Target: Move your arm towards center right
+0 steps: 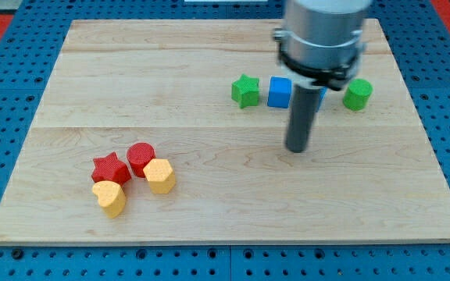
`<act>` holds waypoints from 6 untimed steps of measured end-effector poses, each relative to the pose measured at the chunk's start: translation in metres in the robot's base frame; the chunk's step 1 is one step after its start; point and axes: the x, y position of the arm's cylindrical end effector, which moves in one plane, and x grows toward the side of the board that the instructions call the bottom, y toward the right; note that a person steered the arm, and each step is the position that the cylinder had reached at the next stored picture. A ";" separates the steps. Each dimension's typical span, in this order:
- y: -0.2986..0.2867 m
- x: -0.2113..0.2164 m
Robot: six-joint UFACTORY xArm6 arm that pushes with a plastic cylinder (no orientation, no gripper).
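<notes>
My tip (296, 148) rests on the wooden board (209, 62), right of the view's centre. It stands below a blue cube (280, 91), apart from it. A green star (245, 90) lies left of the cube. A green cylinder (357, 94) lies to the tip's upper right. A second blue block (320, 98) is mostly hidden behind the rod. At the lower left, a red star (109, 168), a red cylinder (141, 158), a yellow hexagon block (160, 176) and a yellow heart block (111, 197) sit clustered together.
The arm's grey body (323, 35) hangs over the board's upper right. A blue pegboard surface (6, 94) surrounds the board on all sides.
</notes>
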 end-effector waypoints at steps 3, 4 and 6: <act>0.092 -0.036; 0.134 -0.035; 0.139 -0.073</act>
